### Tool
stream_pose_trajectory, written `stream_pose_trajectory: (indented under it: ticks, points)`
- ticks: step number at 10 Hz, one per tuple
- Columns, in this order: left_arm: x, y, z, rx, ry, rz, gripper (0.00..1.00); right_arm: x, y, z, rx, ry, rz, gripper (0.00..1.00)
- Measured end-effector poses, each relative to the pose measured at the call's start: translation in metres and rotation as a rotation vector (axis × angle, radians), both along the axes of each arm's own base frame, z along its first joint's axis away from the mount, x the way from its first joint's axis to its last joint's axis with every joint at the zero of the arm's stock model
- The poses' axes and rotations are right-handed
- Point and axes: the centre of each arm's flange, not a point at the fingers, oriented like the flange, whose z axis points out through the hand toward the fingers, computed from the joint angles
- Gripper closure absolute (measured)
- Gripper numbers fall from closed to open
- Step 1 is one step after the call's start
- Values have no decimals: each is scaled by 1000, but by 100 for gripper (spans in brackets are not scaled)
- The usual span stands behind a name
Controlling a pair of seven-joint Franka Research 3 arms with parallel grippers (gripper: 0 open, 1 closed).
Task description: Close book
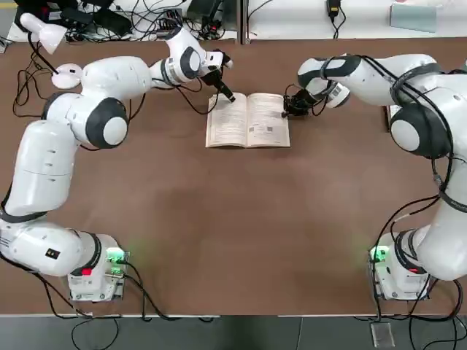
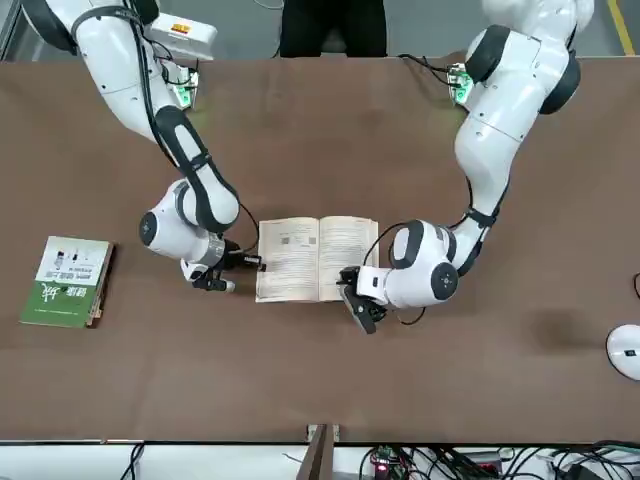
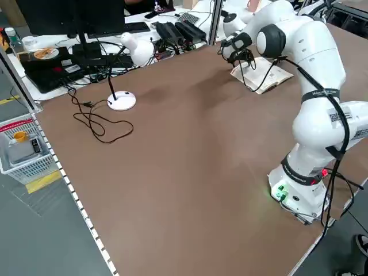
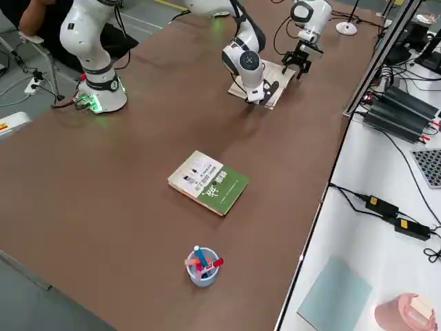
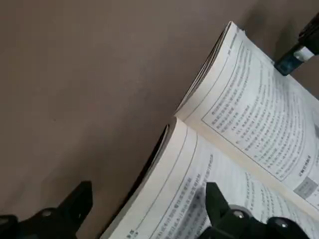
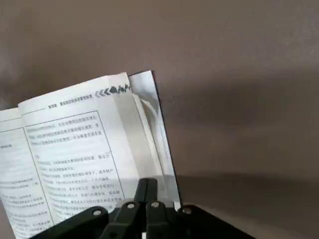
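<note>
On tbl [image 1: 219, 226], open bk [image 1: 268, 124] could be dragged if pushed too low by L gripper [image 5: 149, 188] (spread, at L edge) or R gripper [image 6: 148, 182] (pressed together, nr R edge), or pgs [image 6: 75, 154] creased if caught w/o cover.

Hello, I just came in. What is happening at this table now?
Two robot arms are working at a book that lies open on the table. The left gripper, open, is over the left page's outer edge. The right gripper, shut, is at the right page's outer edge. The book is not closed yet.
</note>
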Motion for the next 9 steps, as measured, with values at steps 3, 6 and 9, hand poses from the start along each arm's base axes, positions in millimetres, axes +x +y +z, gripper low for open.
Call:
stream_pose_trajectory:
  ticks: [3,6,9]
  points:
    - [-2,0,-7,-19,25,20,0,0,0,0,0,0,-1,99]
    - [-3,1,-15,-23,38,27,0,0,0,0,0,0,-1,99]
    - [-3,0,-15,-44,54,46,0,0,0,0,3,6,3,99]
